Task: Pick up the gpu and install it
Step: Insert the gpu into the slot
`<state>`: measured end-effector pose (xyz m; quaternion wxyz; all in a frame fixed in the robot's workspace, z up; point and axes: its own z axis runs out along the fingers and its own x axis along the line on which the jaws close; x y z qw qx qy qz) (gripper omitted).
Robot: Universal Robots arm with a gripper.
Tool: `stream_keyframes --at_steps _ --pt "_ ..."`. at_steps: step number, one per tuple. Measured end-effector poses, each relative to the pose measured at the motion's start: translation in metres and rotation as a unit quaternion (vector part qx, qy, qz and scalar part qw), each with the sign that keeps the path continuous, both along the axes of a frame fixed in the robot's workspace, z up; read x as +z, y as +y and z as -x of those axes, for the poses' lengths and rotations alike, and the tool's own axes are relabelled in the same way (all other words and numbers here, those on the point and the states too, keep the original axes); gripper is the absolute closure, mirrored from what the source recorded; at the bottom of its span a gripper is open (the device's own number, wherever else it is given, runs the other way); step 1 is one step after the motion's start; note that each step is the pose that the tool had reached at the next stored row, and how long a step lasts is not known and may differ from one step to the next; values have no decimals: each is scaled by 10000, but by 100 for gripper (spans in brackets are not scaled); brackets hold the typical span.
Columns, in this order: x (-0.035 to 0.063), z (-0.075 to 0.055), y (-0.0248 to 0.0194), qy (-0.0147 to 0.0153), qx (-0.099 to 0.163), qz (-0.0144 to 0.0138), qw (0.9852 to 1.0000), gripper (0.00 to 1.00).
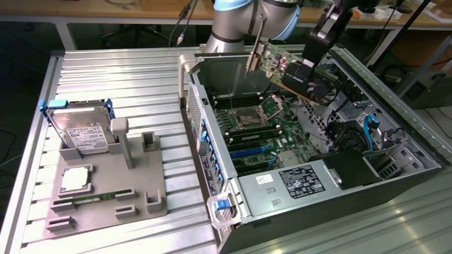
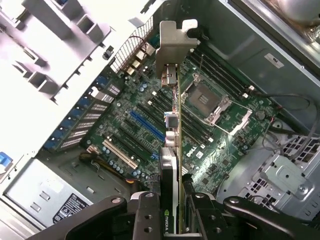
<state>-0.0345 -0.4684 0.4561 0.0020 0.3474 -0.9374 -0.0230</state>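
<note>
The gpu (image 1: pixel 286 66) hangs tilted in the air above the open computer case (image 1: pixel 211 153), its round black fan (image 1: pixel 323 90) at the exterior view's right and its silver end bracket (image 1: pixel 252 57) toward the left. My gripper (image 1: pixel 305 74) is shut on the card's edge. In the wrist view the gpu (image 2: pixel 172 150) is seen edge-on, its bracket (image 2: pixel 172 42) farthest from me, with my gripper (image 2: pixel 172 217) clamping it between dark fingers (image 2: pixel 147 212). Below the card lies the motherboard (image 2: pixel 220 145) with its expansion slots, among them a blue slot (image 2: pixel 147 125).
A grey fixture (image 1: pixel 141 201) at the exterior view's left holds a silver hard drive (image 1: pixel 81 132), a processor chip (image 1: pixel 76 180) and a green memory stick (image 1: pixel 92 197). Inside the case are the processor socket (image 2: pixel 207 100), a power supply (image 1: pixel 293 182) and cables (image 1: pixel 367 132). Case walls rise around the motherboard.
</note>
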Motion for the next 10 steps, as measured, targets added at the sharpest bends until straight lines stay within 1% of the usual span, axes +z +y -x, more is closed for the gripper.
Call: stream_keyframes --at_steps 3,6,10 --pt "0 0 0 0 171 0 9999 73" --pt "0 0 0 0 348 0 9994 73" --pt "0 0 0 0 637 0 9980 73"
